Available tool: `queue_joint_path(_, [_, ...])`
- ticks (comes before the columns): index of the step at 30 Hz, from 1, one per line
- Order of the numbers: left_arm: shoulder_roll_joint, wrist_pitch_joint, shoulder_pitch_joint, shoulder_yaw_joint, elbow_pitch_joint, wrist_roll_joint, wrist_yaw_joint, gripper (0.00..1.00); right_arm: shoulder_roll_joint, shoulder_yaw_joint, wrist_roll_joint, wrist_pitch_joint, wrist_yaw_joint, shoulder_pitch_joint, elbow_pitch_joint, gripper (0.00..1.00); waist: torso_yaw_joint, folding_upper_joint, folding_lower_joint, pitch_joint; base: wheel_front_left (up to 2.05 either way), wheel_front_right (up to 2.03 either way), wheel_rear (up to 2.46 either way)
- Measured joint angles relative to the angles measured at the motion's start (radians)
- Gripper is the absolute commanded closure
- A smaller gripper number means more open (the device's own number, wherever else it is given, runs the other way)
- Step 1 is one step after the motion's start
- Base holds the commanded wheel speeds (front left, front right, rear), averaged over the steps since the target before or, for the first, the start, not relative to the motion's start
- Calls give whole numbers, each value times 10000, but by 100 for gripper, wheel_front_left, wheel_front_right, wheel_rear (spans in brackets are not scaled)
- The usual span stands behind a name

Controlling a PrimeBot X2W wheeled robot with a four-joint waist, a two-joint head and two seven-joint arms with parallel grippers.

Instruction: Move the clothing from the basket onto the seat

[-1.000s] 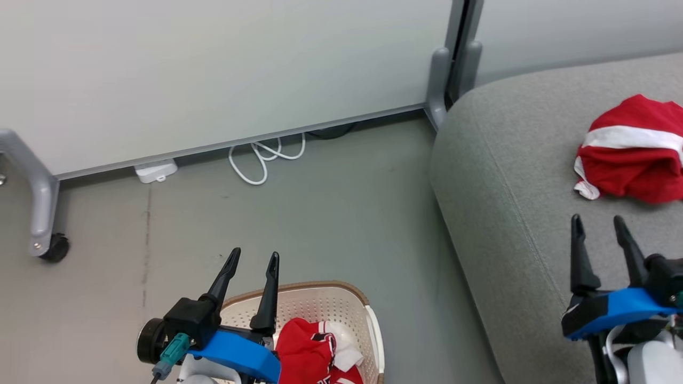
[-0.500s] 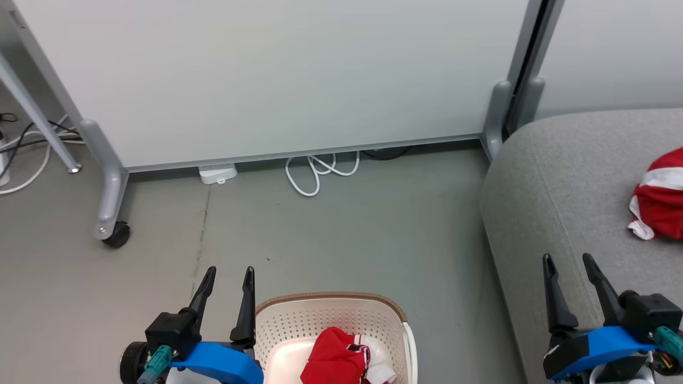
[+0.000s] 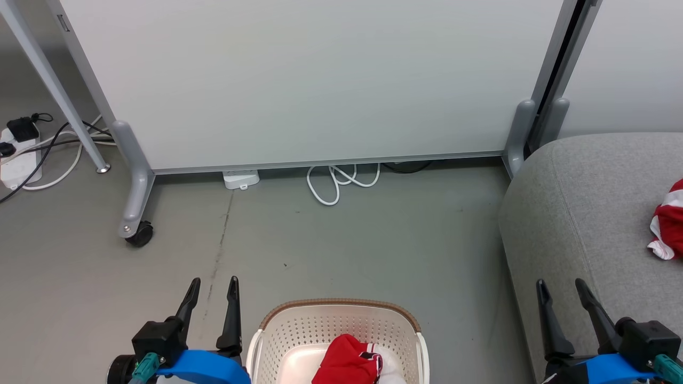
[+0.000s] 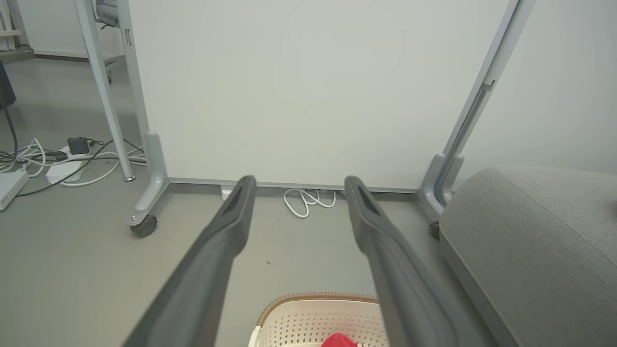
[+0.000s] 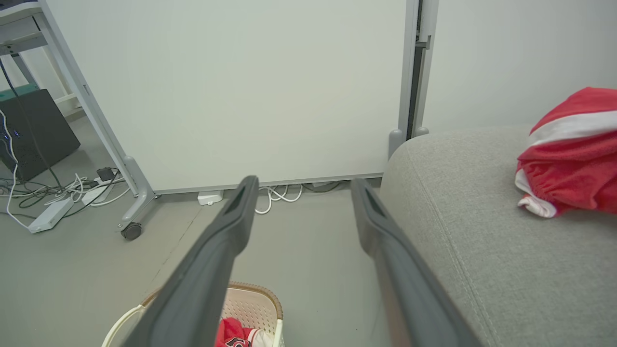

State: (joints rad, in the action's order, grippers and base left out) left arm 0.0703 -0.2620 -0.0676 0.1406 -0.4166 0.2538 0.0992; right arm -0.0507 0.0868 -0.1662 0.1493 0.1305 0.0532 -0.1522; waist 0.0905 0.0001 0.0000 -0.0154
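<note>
Now the move turns on where the red garment in the basket lies from each tool. It lies low in the head view, below and to the right of the left tool and well to the left of the right tool. The basket stands on the floor between the two tools. Its left rim is just beside the left tool, while the right tool hangs over the front edge of the seat, well apart from the basket. By my reading the left arm is the nearer one for the next pick. The garment is bunched into a heap slightly right of the basket's middle, so I can tell no long axis. Both tools are released, fingers spread and holding nothing. A second red garment on the seat already rests at the far right edge.

Against the earlier head views, the whole picture has shifted, so the camera has turned rather than the things. The basket now sits centred, and the seat with its garment has slid towards the right edge. Both tools stay spread as before.
</note>
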Motion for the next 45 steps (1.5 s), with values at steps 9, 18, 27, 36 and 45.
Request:
queue_joint_path(9, [-79,0,-3,-167,-113,-90,73,0,0,-115,-117,-117,0,151,134,0,-75,0,0,-45,0,0,0])
queue_joint_path(18, [-119,0,-27,-219,-211,-180,136,0,0,-132,-115,-115,0,174,157,0,-140,0,0,-25,0,0,0])
queue_joint_path(27, [-144,0,-59,-255,-211,-251,163,0,0,-232,-109,-119,0,176,148,0,-160,0,0,101,0,0,0])
queue_joint_path(36, [-169,0,-129,-228,-347,-234,203,0,0,-399,-44,-148,0,104,351,0,-383,0,0,502,0,0,0])
queue_joint_path(45, [-190,-8,-550,69,-1085,-159,221,0,0,-848,-6,-77,0,-481,554,0,-949,0,1,1429,0,0,0])
